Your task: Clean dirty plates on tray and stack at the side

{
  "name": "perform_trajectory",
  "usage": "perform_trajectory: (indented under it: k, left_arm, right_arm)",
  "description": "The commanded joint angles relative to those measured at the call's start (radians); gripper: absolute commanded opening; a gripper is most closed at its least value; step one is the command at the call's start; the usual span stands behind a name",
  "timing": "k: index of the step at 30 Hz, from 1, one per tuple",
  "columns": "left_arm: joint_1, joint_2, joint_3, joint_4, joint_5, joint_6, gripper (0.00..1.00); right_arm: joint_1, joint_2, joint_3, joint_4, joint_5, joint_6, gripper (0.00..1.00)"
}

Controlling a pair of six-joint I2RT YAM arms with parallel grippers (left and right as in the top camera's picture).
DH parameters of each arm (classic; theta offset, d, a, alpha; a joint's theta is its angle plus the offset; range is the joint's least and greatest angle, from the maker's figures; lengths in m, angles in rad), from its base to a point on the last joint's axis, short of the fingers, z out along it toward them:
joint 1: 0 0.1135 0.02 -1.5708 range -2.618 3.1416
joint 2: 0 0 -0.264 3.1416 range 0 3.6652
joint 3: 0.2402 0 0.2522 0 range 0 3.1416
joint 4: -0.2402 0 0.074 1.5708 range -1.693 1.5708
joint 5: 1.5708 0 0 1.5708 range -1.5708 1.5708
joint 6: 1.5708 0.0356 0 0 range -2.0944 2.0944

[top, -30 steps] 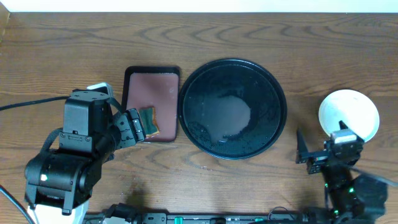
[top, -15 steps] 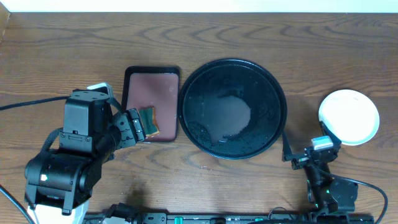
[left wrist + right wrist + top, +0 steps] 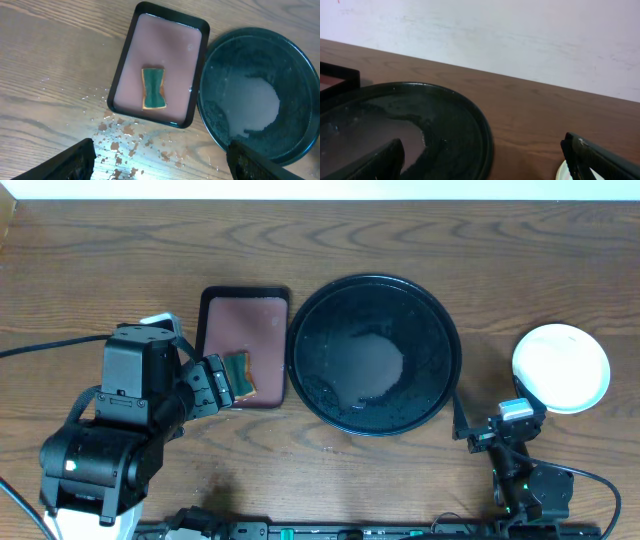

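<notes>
The round black tray (image 3: 372, 355) sits mid-table with only a film of water in it; it also shows as the tray (image 3: 260, 95) in the left wrist view and the tray (image 3: 435, 125) in the right wrist view. The plates (image 3: 561, 367) lie on the table at the far right as one pale round disc from above; what lies under the top one is hidden. A sliver of the plates (image 3: 562, 173) shows by my right finger. My right gripper (image 3: 486, 426) hangs open between tray and plates, holding nothing. My left gripper (image 3: 162, 167) is open over the wet table in front of the maroon tray.
A maroon rectangular tray (image 3: 245, 348) with a black rim lies left of the black tray and holds a green and yellow sponge (image 3: 153, 88). Reddish-brown droplets (image 3: 125, 145) spot the wood in front of it. A pale wall (image 3: 520, 30) runs along the table's far edge.
My right arm has swung left, away from the plates, and now stands beside the black tray's lower right rim. The left arm has not moved.
</notes>
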Motion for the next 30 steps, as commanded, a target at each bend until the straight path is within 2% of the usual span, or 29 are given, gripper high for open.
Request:
perform_trajectory:
  k: [1,11,14,17,23,27,30]
  left_arm:
    - [0.005,-0.001,0.014,-0.004,-0.002,0.006,0.85]
    - [0.005,-0.001,0.012,-0.007,-0.006,0.007,0.85]
    - [0.007,-0.01,-0.013,0.045,-0.112,0.013,0.85]
    - [0.024,-0.048,-0.103,0.259,-0.14,0.03,0.85]
    - [0.04,-0.197,-0.399,0.735,-0.091,0.085,0.85]
    - [0.056,-0.34,-0.621,0.952,-0.073,0.084,0.85]
    - [0.074,-0.46,-0.769,1.049,-0.055,0.084,0.85]
  right_arm:
    - [0.01,-0.005,-0.002,-0.004,-0.005,0.0,0.99]
    - [0.01,-0.005,-0.002,-0.004,-0.005,0.0,0.99]
    - [0.01,-0.005,-0.002,-0.004,-0.005,0.0,0.99]
    - [0.01,-0.005,-0.002,-0.004,-0.005,0.0,0.99]
    - [0.01,-0.005,-0.002,-0.004,-0.005,0.0,0.99]
    - [0.01,-0.005,-0.002,-0.004,-0.005,0.0,0.99]
    - [0.01,-0.005,-0.002,-0.004,-0.005,0.0,0.99]
